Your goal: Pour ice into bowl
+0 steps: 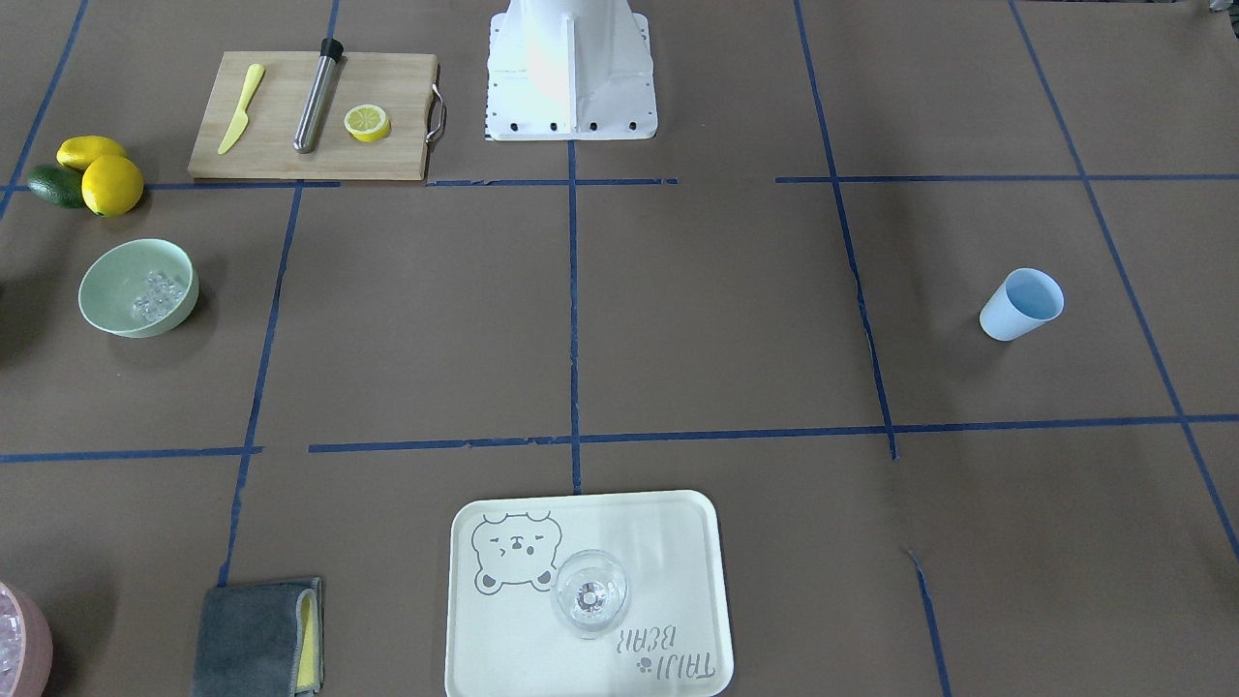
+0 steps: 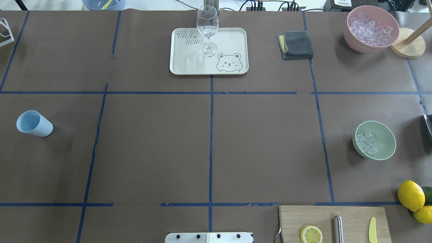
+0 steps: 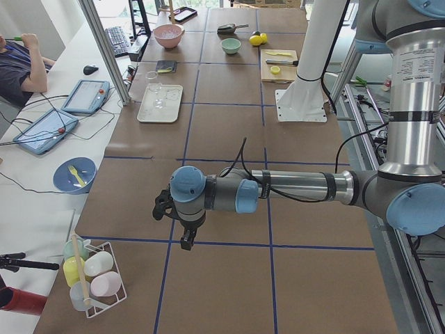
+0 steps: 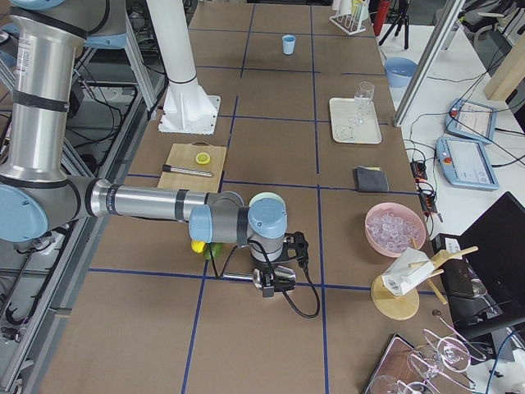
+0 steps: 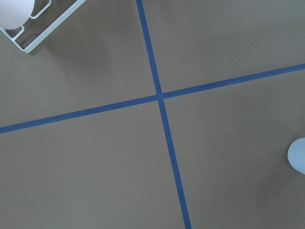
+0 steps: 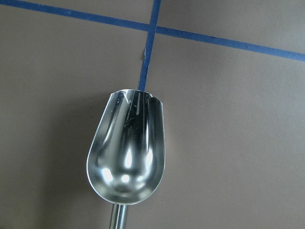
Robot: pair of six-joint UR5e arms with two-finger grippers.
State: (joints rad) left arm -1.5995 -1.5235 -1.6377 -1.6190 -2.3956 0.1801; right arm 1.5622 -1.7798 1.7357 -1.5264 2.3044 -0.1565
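Bowl: the pale green bowl (image 2: 384, 135) stands upright on the robot's right side of the worktop (image 2: 152, 145), near the lemons (image 2: 410, 195) and the cutting board (image 2: 354, 216).
Ice: a small cluster of clear cubes (image 2: 367, 143) lies inside the bowl against one wall. Far more ice fills the pink container (image 2: 357, 45) at the far right corner, well apart from the bowl.
Scoop: a metal scoop (image 6: 126, 152) shows empty in the right wrist view, on bare brown paper beside a blue tape crossing.
Right gripper (image 4: 271, 279): low over the worktop at the right end. The fingers are outside the wrist view, but they are not clamped on the scoop's handle.
Left gripper (image 3: 186, 240): hangs over bare worktop at the far left end, near the blue cup (image 2: 33, 124). Open or closed cannot be told.
Step in hand: by the look of it, a load has been tipped out and the scoop is clear of the bowl.
Next move: likely picking the scoop up for a fresh dig in the pink container, carried level back over the bowl's rim.
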